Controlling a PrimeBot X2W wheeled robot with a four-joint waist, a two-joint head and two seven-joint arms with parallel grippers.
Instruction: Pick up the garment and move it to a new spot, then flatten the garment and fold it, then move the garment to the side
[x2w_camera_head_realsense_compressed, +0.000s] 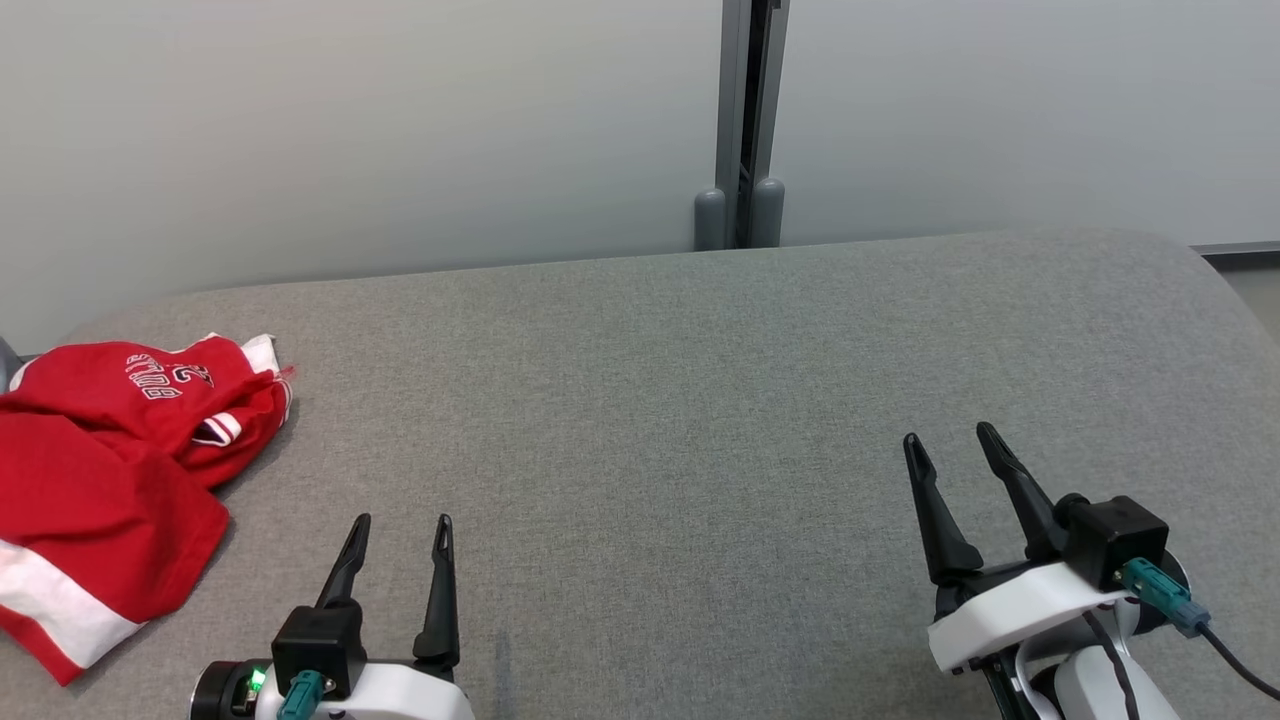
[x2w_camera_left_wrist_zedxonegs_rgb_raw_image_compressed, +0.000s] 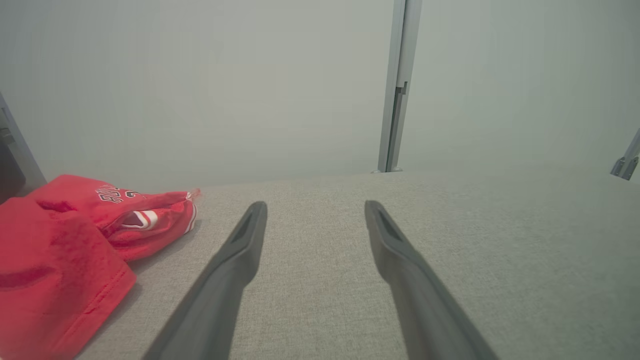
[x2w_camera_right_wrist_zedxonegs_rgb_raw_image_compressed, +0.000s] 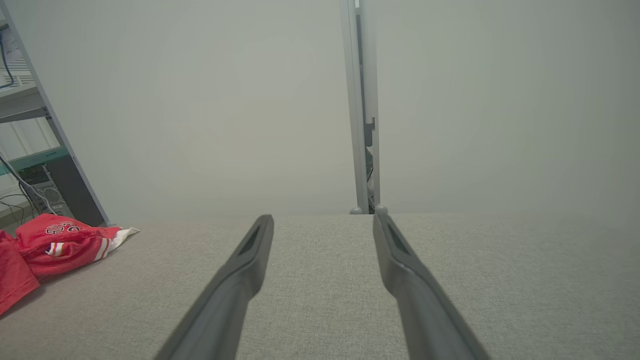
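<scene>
1. Nearest the head camera, the left gripper (x2w_camera_head_realsense_compressed: 402, 520) sits at the lower left. Its two dark fingers are spread apart with nothing between them, and their tips are over the grey fabric surface (x2w_camera_head_realsense_compressed: 700, 400).
2. At the lower right, the right gripper (x2w_camera_head_realsense_compressed: 948, 436) is likewise parted and empty, its fingers leaning slightly leftward.
3. The garment (x2w_camera_head_realsense_compressed: 110, 470) lies crumpled at the far left of the surface. It is a red heap with a white band at its near end and lettering at its far end. Part of it runs past the left edge of the head view. Neither gripper touches it.
4. From the left gripper, the garment lies to the left and a little ahead, near but apart. From the right gripper it is well apart, with bare surface between them.
5. The heap's long axis runs roughly near to far, about parallel to the left fingers.
6. Judged from this layout, the pick-up has not begun and the left arm is the better placed. It would need to swing left and turn in toward the cloth. The bare middle of the surface looks a likely new spot.
</scene>
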